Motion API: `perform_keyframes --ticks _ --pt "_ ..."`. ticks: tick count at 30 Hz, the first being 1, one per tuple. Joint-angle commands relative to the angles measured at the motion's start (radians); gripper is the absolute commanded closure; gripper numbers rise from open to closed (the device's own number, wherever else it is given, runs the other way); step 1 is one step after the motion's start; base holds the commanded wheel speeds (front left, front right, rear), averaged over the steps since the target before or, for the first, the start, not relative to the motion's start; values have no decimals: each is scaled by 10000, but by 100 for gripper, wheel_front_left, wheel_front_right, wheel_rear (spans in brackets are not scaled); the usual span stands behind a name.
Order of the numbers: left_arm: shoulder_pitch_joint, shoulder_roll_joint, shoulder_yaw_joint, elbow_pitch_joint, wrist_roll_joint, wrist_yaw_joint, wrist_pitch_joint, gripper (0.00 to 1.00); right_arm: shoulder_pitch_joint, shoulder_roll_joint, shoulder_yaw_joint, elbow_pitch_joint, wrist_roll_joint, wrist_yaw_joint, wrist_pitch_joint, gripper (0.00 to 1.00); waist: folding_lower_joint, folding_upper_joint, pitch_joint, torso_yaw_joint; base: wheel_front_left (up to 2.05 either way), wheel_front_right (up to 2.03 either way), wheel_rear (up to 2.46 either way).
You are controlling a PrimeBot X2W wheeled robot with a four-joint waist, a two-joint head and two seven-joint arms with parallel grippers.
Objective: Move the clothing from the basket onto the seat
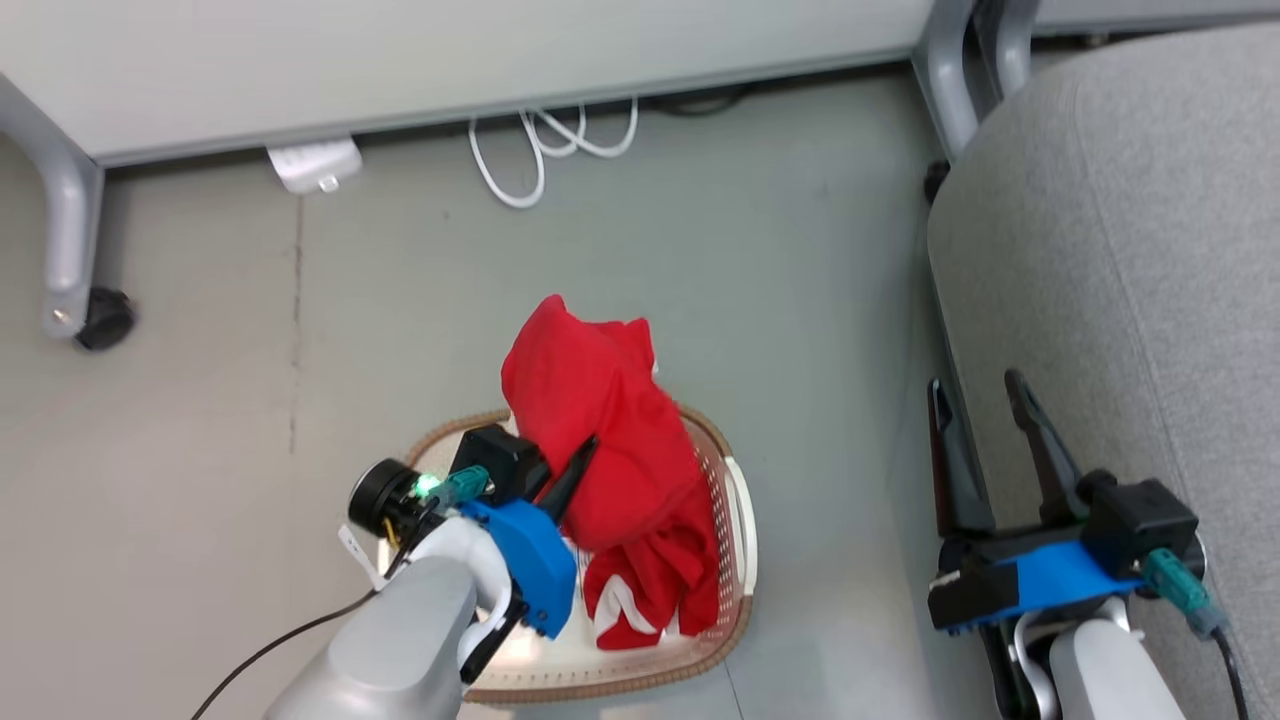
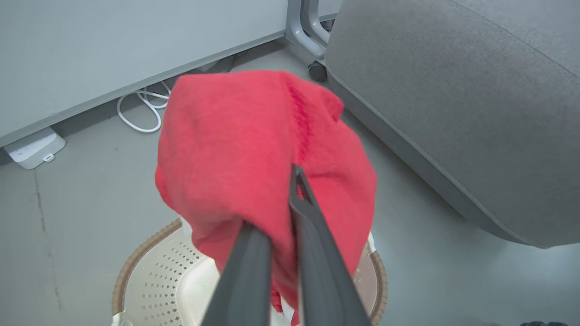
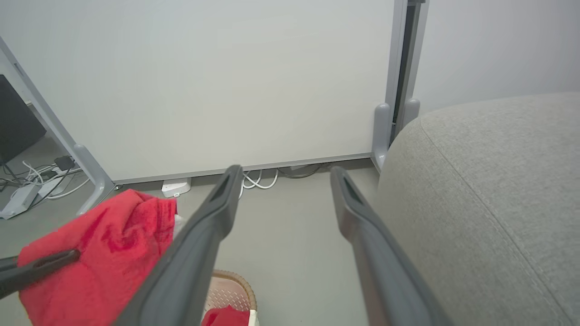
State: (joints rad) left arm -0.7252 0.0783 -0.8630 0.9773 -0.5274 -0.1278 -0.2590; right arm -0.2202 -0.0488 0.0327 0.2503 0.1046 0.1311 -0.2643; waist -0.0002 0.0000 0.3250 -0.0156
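Note:
My left gripper [image 1: 572, 462] is shut on a bunch of red clothing [image 1: 600, 420] and holds it up over the basket [image 1: 742, 560], a cream tub with a brown woven rim on the floor. More red fabric with white stripe trim [image 1: 650, 600] lies in the basket below. In the left wrist view the dark fingers [image 2: 317, 253] pinch the red clothing [image 2: 235, 149] above the basket [image 2: 149, 280]. The grey seat [image 1: 1130, 250] stands to the right. My right gripper [image 1: 975, 385] hangs open and empty beside the seat's edge, its own view showing spread fingers [image 3: 208, 217].
A white partition panel [image 1: 400, 50] on grey legs with a caster [image 1: 100, 318] runs along the back. A white cable loop [image 1: 545, 150] and a white power block [image 1: 315, 165] lie at its foot. Grey floor [image 1: 820, 300] separates basket and seat.

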Motion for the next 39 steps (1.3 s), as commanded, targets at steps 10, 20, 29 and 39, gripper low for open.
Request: perform_keyframes --ticks 10,20,29,39 --pt "146 48 587 -1813 176 270 -76 100 861 -26 115 157 -54 -7 -3 0 2 0 -1493 225 0 0 0" --pt "93 -38 566 -2682 203 347 -69 100 1416 -26 343 278 38 -7 -3 0 2 0 -2439 257 0 0 0" --pt "155 165 510 -3475 137 530 188 100 1753 -26 546 280 122 -7 -3 0 2 0 -2785 249 0 0 0" --pt "349 436 455 -4087 94 710 426 100 1657 -26 754 252 75 -5 -3 0 2 0 -2753 271 0 0 0"
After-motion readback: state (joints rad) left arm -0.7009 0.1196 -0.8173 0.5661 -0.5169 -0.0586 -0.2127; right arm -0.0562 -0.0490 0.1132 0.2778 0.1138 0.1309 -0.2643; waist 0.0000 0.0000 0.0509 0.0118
